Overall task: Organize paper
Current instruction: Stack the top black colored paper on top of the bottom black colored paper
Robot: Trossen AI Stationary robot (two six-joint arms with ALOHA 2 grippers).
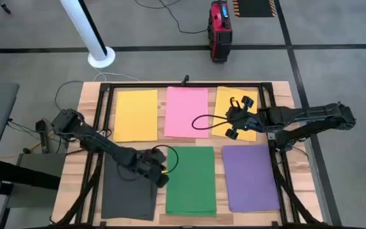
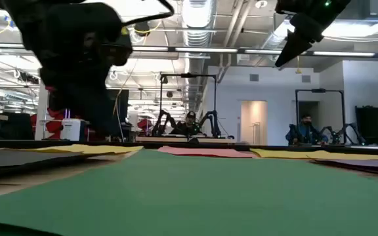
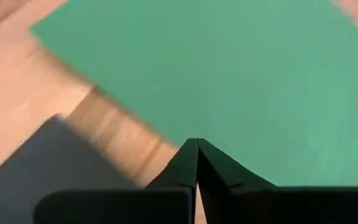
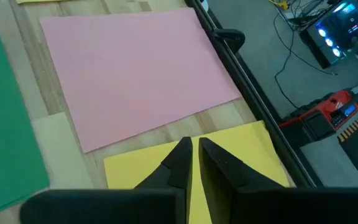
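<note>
Six sheets of coloured paper lie flat on the wooden table (image 1: 93,105), in two rows of three, none inside any tray or box. The far row holds a golden-yellow sheet (image 1: 136,115), a pink sheet (image 1: 186,112) and a brighter yellow sheet (image 1: 224,102). The near row holds a dark grey sheet (image 1: 127,197), a green sheet (image 1: 190,180) and a purple sheet (image 1: 251,177). That makes two yellows and one each of pink, grey, green and purple. Neighbouring sheets are separated by strips of bare wood.

The left gripper (image 1: 161,172) sits low over the gap between the grey and green sheets, about midway along their facing edges. In the left wrist view its fingertips (image 3: 196,149) are pressed together with nothing between them, above the wood strip. The right gripper (image 1: 232,119) hangs over the brighter yellow sheet, near the edge that faces the pink one. In the right wrist view its fingers (image 4: 182,158) stand almost together, a thin slit between them, holding nothing.

Beyond the table, on the floor, stand a red device (image 1: 220,28) and a white pole base (image 1: 100,58).
</note>
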